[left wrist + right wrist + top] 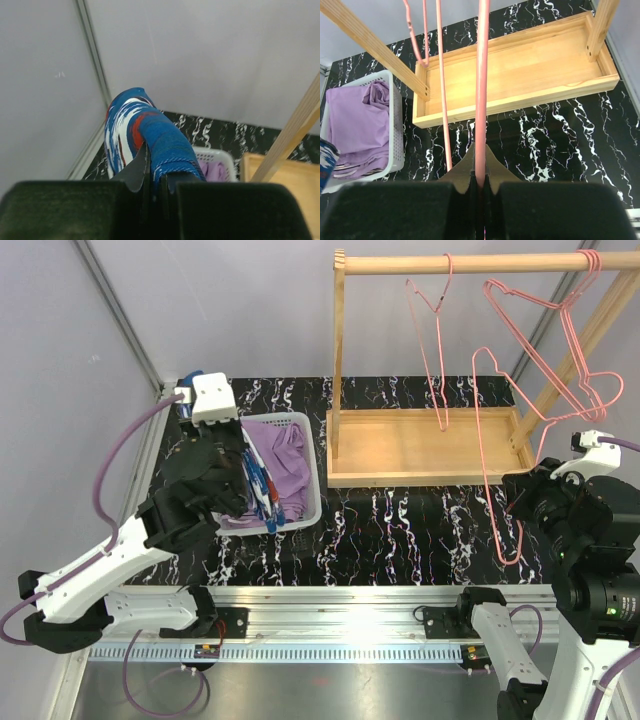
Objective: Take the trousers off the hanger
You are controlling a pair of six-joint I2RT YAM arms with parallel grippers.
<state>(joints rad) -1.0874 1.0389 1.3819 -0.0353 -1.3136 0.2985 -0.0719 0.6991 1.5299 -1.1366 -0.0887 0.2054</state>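
My left gripper (156, 175) is shut on the blue patterned trousers (150, 130), which hang from it over the white basket (312, 480) in the top view (262, 492). The lilac trousers (285, 452) lie in that basket and also show in the right wrist view (357, 120). My right gripper (480, 175) is shut on a thin bar of a pink wire hanger (481, 90). That hanger (487, 455) is bare and off the wooden rail (470, 262), held sideways by my right gripper (515, 502).
A second bare pink hanger (437, 340) hangs from the rail. The wooden rack's tray base (420, 445) stands at the back right, its slanted post (590, 335) close to my right arm. The basket sits left of the rack on the black marbled table (400, 530).
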